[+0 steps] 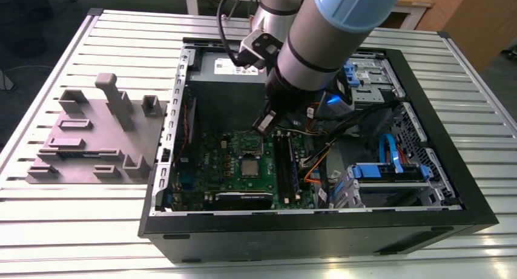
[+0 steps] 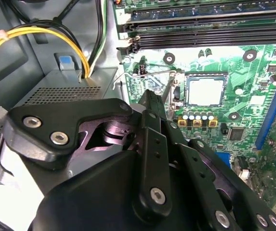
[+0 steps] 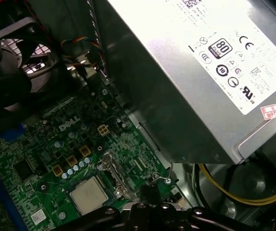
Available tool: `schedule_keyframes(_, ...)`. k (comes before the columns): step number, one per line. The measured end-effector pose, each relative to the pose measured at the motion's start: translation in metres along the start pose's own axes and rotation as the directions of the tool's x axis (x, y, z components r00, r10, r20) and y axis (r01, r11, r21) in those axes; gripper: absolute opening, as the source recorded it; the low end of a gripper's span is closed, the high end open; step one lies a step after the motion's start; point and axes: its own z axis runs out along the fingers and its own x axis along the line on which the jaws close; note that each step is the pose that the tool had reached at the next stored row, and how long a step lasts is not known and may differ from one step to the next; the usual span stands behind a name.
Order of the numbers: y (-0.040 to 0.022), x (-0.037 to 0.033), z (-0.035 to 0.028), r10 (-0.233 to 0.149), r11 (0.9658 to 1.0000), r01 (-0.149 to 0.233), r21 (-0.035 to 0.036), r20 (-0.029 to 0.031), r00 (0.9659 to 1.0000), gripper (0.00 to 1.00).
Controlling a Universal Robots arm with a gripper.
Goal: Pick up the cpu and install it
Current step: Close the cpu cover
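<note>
A big slatted metal table (image 1: 81, 43) carries an open computer case (image 1: 323, 230) lying on its side. To the exterior view's left of the case sits a grey holder with pegs (image 1: 97, 140). Inside the case lies the green board (image 1: 234, 170), with the large grey power box (image 3: 186, 72) beside it and the long black memory slots (image 2: 210, 36) along one side.

The robot arm (image 1: 323, 37) reaches down into the case. Its end effector (image 1: 265, 123) hangs just above the board, near the socket. Its fingers are closed, and I see nothing held in it.

The cpu (image 1: 251, 167) is small, flat and silvery. It already lies in its square socket on the board; the second wrist view shows it (image 2: 204, 91) sitting flat and level there. A thin wire lever (image 2: 147, 73) stands just beside the socket.

To do this step well, I think the chip must lie flat, with no corner raised. The arm should stay gentle and go straight, because the tiny parts all around are easy to hurt. The yellow wires (image 2: 36, 33) lie off to the side, clear of the socket.
</note>
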Motion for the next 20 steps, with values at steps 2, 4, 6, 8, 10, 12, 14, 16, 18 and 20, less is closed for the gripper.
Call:
schedule_keyframes(2, -0.0005, 0.0015, -0.0002, -0.001, 1.0, 0.001, -0.0001, -0.0003, 1.0, 0.1)
schedule_keyframes(4, -0.0009, 0.0028, -0.0004, -0.002, 1.0, 0.002, -0.0002, -0.0006, 1.0, 0.1)
schedule_keyframes(6, -0.0014, 0.0035, -0.0005, -0.003, 1.0, 0.003, -0.0002, -0.0008, 1.0, 0.1)
schedule_keyframes(8, -0.0017, 0.0041, -0.0007, -0.004, 1.0, 0.004, -0.0003, -0.0009, 1.0, 0.1)
schedule_keyframes(10, -0.0021, 0.0046, -0.0008, -0.004, 1.0, 0.004, -0.0003, -0.0009, 1.0, 0.1)
schedule_keyframes(12, -0.0024, 0.0051, -0.0009, -0.004, 1.0, 0.004, -0.0003, -0.0011, 1.0, 0.1)
schedule_keyframes(14, -0.0026, 0.0055, -0.001, -0.004, 1.0, 0.004, -0.0003, -0.0011, 1.0, 0.1)
schedule_keyframes(16, -0.0029, 0.0058, -0.001, -0.004, 1.0, 0.004, -0.0003, -0.001, 1.0, 0.1)
schedule_keyframes(18, -0.0031, 0.0061, -0.0011, -0.004, 1.0, 0.004, -0.0003, -0.001, 1.0, 0.1)
schedule_keyframes(20, -0.0033, 0.0065, -0.0012, -0.004, 1.0, 0.004, -0.0003, -0.001, 1.0, 0.1)
